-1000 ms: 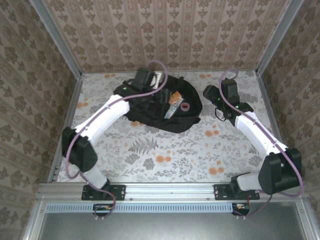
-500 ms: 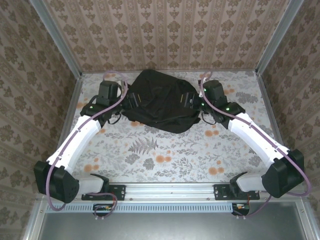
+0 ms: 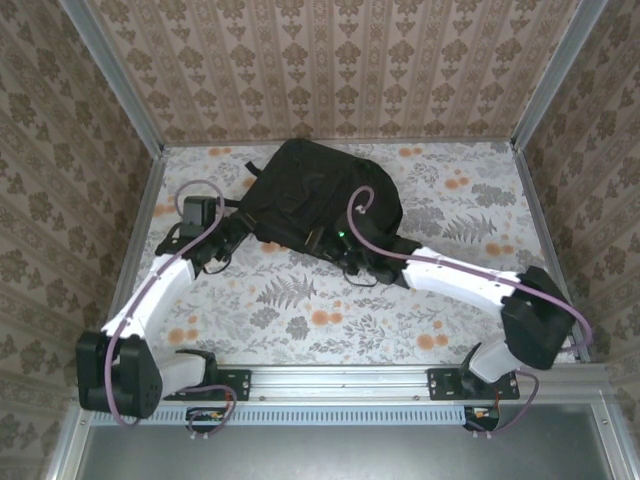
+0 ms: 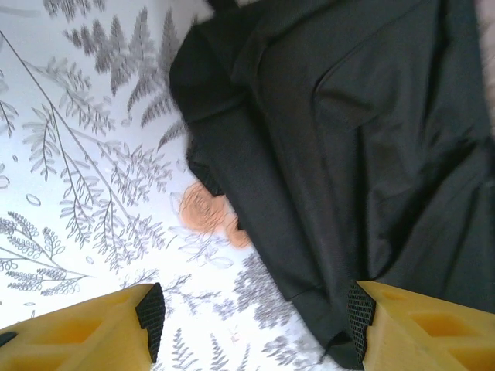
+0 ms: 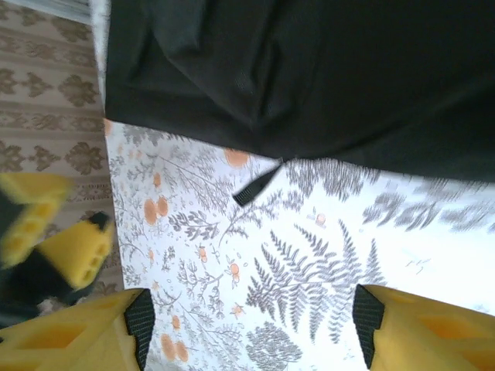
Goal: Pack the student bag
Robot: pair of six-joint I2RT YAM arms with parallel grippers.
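A: Yellow jaws of left gripper (image 4: 251, 318) stand wide apart, empty; bag (image 3: 310, 195) hem just beside one.
B: Right gripper (image 5: 251, 325)?
A: Spread too, nothing held, over bare table (image 3: 300, 310) by bag's near edge & a loose strap end (image 5: 255, 188). Bag lies back-centre, looks closed over.
B: Prob. tidying/closing stage. Next move needs a firm pinch on fabric or a zip pull.
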